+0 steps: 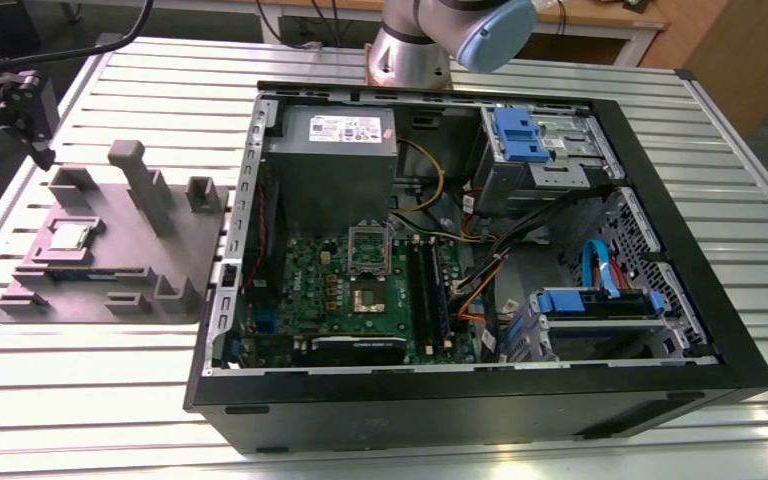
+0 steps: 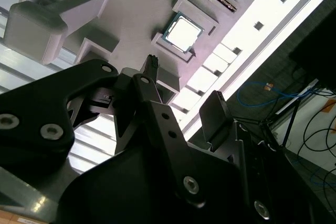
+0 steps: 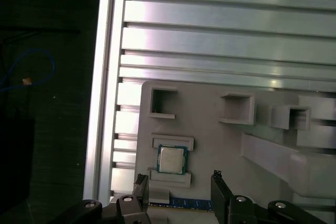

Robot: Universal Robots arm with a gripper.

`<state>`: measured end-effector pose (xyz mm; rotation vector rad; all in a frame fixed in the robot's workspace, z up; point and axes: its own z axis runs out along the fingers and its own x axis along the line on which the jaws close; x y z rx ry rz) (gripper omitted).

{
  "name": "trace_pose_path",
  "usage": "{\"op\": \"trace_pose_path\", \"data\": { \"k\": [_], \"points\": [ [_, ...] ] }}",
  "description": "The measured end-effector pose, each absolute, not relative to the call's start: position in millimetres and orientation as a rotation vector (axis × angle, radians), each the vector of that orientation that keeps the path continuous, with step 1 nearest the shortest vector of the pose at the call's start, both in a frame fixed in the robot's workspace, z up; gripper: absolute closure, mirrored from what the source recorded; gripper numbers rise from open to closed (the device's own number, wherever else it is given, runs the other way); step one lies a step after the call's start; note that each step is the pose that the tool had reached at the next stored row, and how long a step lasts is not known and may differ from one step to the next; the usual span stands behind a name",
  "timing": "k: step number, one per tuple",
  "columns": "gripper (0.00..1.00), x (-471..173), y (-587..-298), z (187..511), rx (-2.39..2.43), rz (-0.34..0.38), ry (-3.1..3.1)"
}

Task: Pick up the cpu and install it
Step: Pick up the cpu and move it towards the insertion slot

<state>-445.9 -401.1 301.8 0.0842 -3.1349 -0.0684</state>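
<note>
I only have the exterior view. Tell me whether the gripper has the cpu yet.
Observer: No. In the first wrist view the gripper is open and empty; the cpu lies flat in its recess in the grey tray.
Operator: Give me the fingers against the chip.
Observer: In that view the fingertips stand wider apart than the cpu, and neither touches it.
Operator: Check the chip's top.
Observer: In the second wrist view the cpu shows a bare, bright metal top with nothing lying on it.
</note>
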Motion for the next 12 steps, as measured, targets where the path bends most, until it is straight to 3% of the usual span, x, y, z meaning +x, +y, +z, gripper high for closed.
{"op": "trace_pose_path", "data": {
  "k": [12],
  "points": [
    [0.41, -443.5, -401.2, 292.2, 0.096, -0.068, -3.134]
  ]
}}
